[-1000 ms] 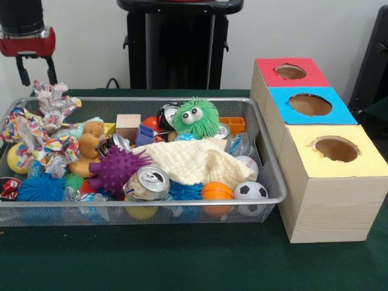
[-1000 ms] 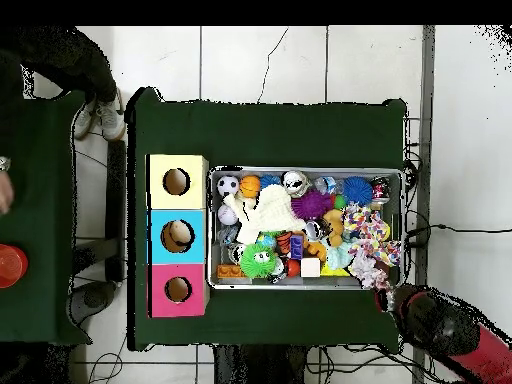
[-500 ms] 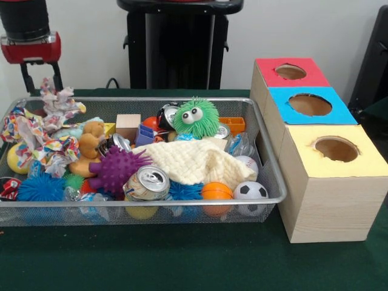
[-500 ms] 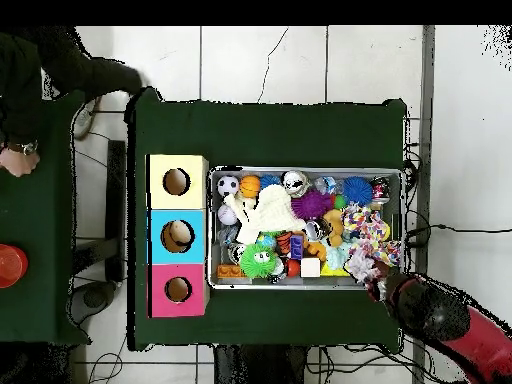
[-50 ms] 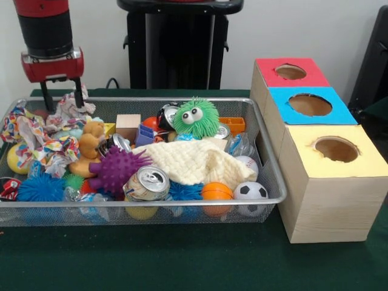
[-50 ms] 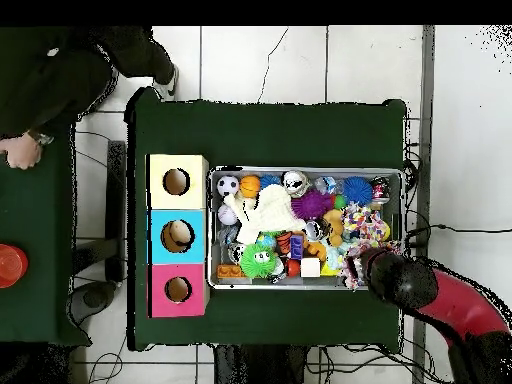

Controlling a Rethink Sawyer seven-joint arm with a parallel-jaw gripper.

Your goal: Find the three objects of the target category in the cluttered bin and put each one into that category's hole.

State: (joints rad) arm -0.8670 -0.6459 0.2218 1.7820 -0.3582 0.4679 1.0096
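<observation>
A wire mesh bin (image 5: 145, 202) holds several toys: a green furry toy with eyes (image 5: 195, 117), a purple spiky ball (image 5: 115, 168), a crushed can (image 5: 147, 182), a cream knitted cloth (image 5: 194, 161), a teddy bear (image 5: 91, 138) and crumpled colourful fabric (image 5: 68, 111). My gripper (image 5: 62, 100) hangs open over the bin's far left corner, its fingers on either side of the top of the colourful fabric. In the overhead view the red arm (image 6: 405, 283) covers the bin's (image 6: 300, 169) lower right corner. Three boxes stand beside the bin with red (image 5: 290, 71), blue (image 5: 310, 104) and yellow (image 5: 336, 149) holes.
An orange ball (image 5: 216, 191), a soccer ball (image 5: 250, 190), a blue spiky ball (image 5: 40, 188) and a wooden block (image 5: 128, 125) also lie in the bin. The box's brown inside shows through the blue box's hole (image 6: 178, 234). A person's hand (image 6: 20, 152) rests at a side table.
The gripper has moved right and down, from outside the bin's far left corner to over the colourful fabric inside it. The person at the side table has shifted.
</observation>
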